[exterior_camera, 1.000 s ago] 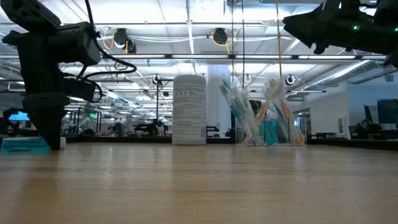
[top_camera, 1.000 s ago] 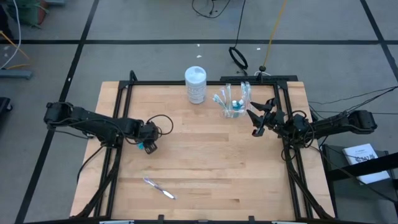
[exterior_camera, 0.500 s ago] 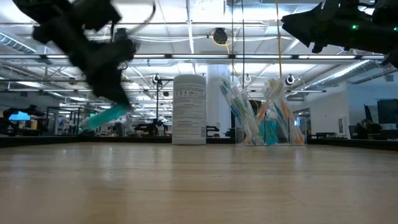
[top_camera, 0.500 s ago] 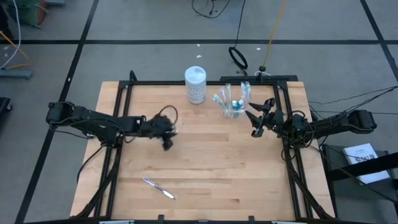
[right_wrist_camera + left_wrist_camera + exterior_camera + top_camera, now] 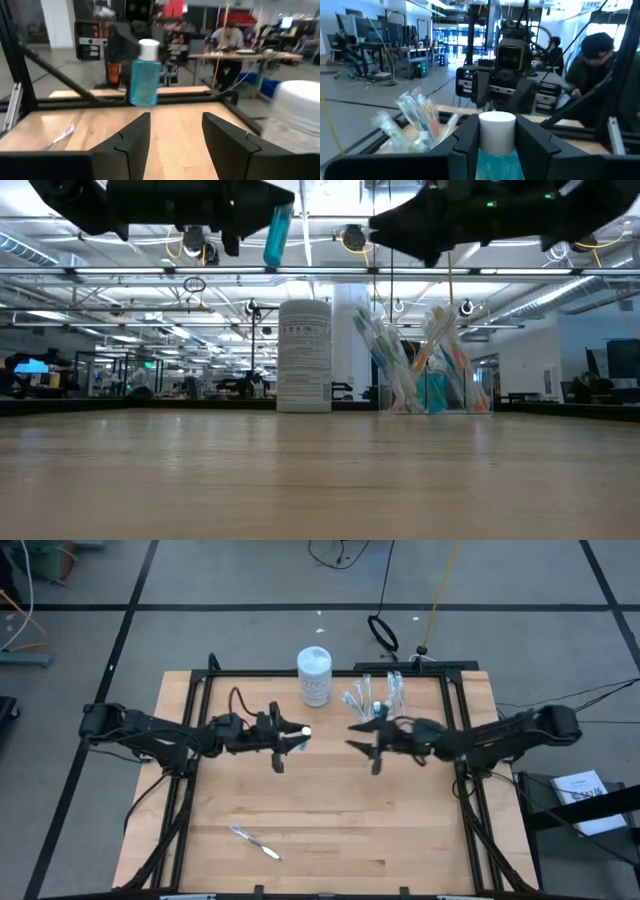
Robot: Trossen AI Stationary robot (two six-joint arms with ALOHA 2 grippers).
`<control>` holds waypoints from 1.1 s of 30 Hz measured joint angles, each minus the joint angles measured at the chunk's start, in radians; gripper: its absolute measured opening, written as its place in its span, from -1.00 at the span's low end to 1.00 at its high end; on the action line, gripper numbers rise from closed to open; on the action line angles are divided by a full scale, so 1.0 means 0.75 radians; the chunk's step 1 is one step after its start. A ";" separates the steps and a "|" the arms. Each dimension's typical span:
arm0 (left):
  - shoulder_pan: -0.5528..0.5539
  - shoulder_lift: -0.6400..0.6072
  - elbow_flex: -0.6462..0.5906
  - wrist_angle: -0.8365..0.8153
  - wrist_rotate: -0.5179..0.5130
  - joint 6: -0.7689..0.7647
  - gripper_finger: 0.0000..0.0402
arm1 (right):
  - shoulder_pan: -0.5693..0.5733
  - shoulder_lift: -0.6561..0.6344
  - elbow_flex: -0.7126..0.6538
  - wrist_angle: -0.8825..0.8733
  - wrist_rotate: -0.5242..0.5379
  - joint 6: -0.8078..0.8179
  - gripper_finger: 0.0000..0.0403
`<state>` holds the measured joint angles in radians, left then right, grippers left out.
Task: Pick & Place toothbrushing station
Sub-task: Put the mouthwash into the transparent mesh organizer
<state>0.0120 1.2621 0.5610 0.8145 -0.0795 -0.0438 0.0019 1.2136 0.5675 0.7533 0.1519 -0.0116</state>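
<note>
1. A small blue bottle (image 5: 294, 739) with a white cap is held in the jaws of the left gripper (image 5: 288, 739), raised above the middle of the tabletop (image 5: 330, 810), nearer its far edge; in the low view the bottle (image 5: 277, 233) hangs well clear of the wood.
2. The right gripper (image 5: 362, 737) is held in the air facing the left one, with a gap between them; its jaws are part open and nothing is held in them.
3. A clear plastic cup (image 5: 377, 712) filled with toothbrushes and toothpaste tubes stands near the far edge, towards the far right corner, just behind the right gripper.
4. A white lidded canister (image 5: 314, 676) stands at the far edge beside the cup; printed lines are seen on its label (image 5: 304, 345) but cannot be read.
5. One loose toothbrush (image 5: 256, 842) lies flat near the near left corner, well apart from both grippers.
6. Beyond the tabletop, seated people at desks are seen in the wrist views.
</note>
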 joint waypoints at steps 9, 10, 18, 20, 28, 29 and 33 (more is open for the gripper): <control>0.000 0.074 0.000 0.052 0.117 0.021 -0.48 | 0.026 0.382 0.215 0.124 -0.141 -0.066 -0.03; -0.001 0.077 0.000 0.067 0.127 0.016 -0.48 | 0.026 0.410 0.227 0.165 -0.182 -0.056 0.00; -0.003 0.081 0.002 0.086 0.138 0.018 -0.48 | 0.025 0.571 0.342 0.370 -0.169 0.039 0.27; -0.003 0.081 0.002 0.094 0.167 0.029 -0.48 | 0.026 0.622 0.384 0.372 -0.160 0.074 0.31; -0.010 0.081 0.002 0.099 0.194 0.066 -0.48 | 0.027 0.743 0.508 0.383 -0.138 0.052 0.42; -0.011 0.081 0.002 0.097 0.193 0.066 -0.48 | 0.027 0.745 0.513 0.386 -0.137 0.041 0.43; -0.011 0.081 0.002 0.096 0.190 0.066 -0.48 | 0.027 0.745 0.514 0.385 -0.135 0.043 0.38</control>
<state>0.0040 1.3228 0.5621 0.8867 0.0631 0.0055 0.0219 1.7721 0.9527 1.0422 0.0506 0.0207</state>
